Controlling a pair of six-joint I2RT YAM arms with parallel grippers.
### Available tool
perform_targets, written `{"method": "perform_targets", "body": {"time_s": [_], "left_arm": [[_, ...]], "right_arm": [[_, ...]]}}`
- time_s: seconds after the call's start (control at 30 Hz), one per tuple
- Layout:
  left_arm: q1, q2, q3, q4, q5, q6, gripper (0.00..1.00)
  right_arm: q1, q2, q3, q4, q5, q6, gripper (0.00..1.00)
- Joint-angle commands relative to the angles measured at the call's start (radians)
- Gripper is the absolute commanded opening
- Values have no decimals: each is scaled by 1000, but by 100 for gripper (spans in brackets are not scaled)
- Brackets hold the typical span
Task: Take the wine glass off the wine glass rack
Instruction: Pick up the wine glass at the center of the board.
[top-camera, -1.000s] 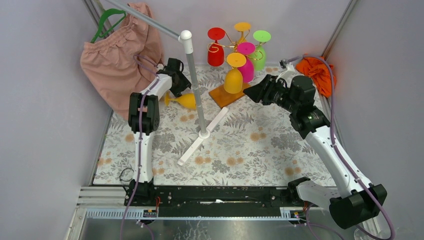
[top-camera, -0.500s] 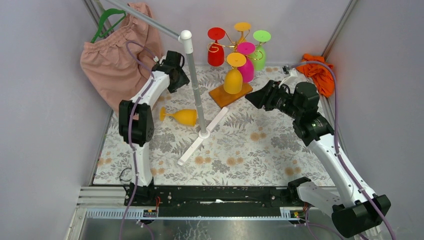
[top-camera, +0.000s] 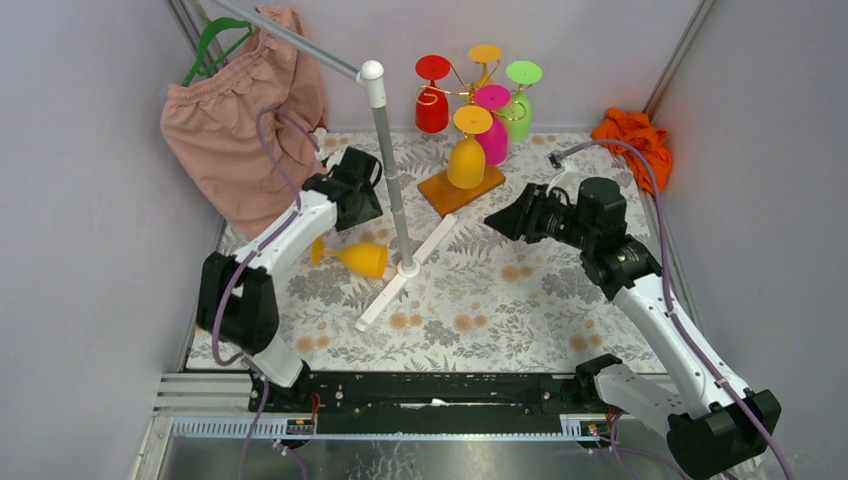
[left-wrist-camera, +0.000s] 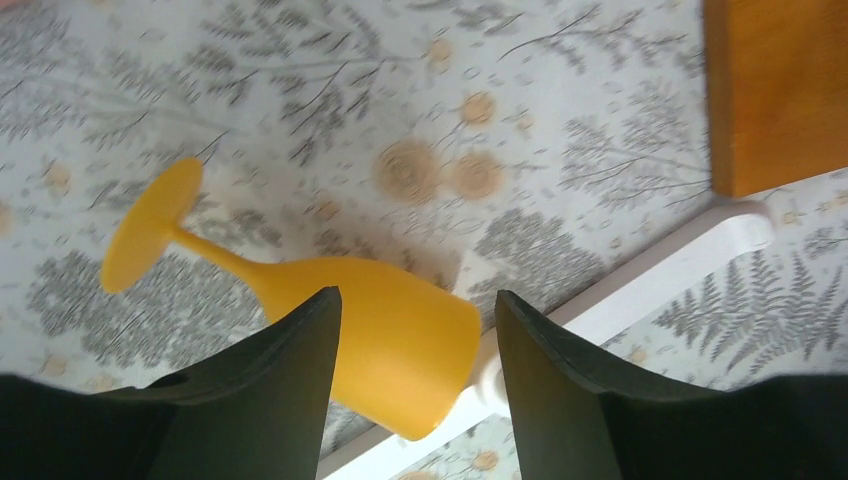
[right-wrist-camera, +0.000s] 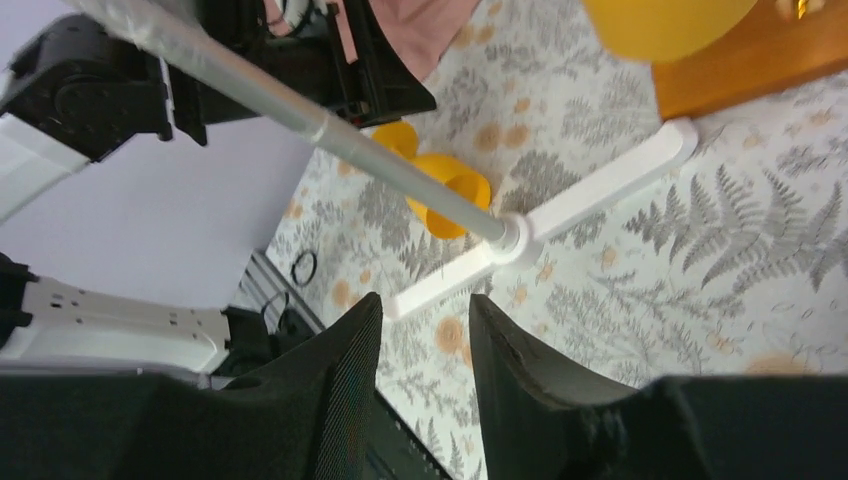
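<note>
Nearest you, the floral-print worktop (top-camera: 520, 300) carries the white cross foot (top-camera: 400, 280) of the pole stand (top-camera: 390, 170). Just left of that foot, a yellow-orange wine glass (top-camera: 358, 259) lies on its side off the rack, its base pointing left and its open rim toward the foot. In the left wrist view the rim seems to touch one white bar, though a finger hides part of the contact.

Your left gripper (left-wrist-camera: 416, 298) hangs above that glass with its fingers spread wide. It holds nothing, and the bowl shows in the gap below it. Your right gripper (right-wrist-camera: 424, 300) is over the right half of the worktop and points left toward the pole. Its fingers are parted by a narrower gap, with nothing between them.

Farther back, the wine glass rack (top-camera: 470, 92) stands on its wooden base (top-camera: 450, 192), just beyond the end of one foot bar. Five glasses hang on it upside down:
- a yellow glass (top-camera: 467, 158) at the front
- a pink glass (top-camera: 493, 135) behind the yellow one
- a red glass (top-camera: 431, 108) on the left
- a green glass (top-camera: 520, 105) on the right
- an orange glass (top-camera: 485, 53) at the rear, with little more than its base showing

At the far left, a pink garment (top-camera: 240, 120) hangs from a green hanger (top-camera: 215, 40) on the stand's crossbar. An orange cloth (top-camera: 630, 135) sits crumpled in the far right corner.
</note>
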Motion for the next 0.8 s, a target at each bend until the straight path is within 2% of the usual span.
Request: {"method": "perform_targets", "body": {"time_s": [0.0,0.2,0.33,0.47,0.6,0.77], "left_arm": [[5,-134,-116,61,-40,-35,65],[20,-231,-152,92,32,-53,67],[96,-257,-181,103,137,-44,67],[115,-307,-235,97,106,-43,67],[128,-367,-301,93,64,-58,67],[160,-468,-295,55,-3,-76,66]], "right_arm": [[86,-15,-13,-62,-11,-51,45],[258,-44,-98,-90,40,-25,46],[482,-4,-139,-78,150,-5,48],[626,81,-132,-13,216,11,50],[701,217,-108,99,203,35,52],[729,386,-76,270,206,76,52]]}}
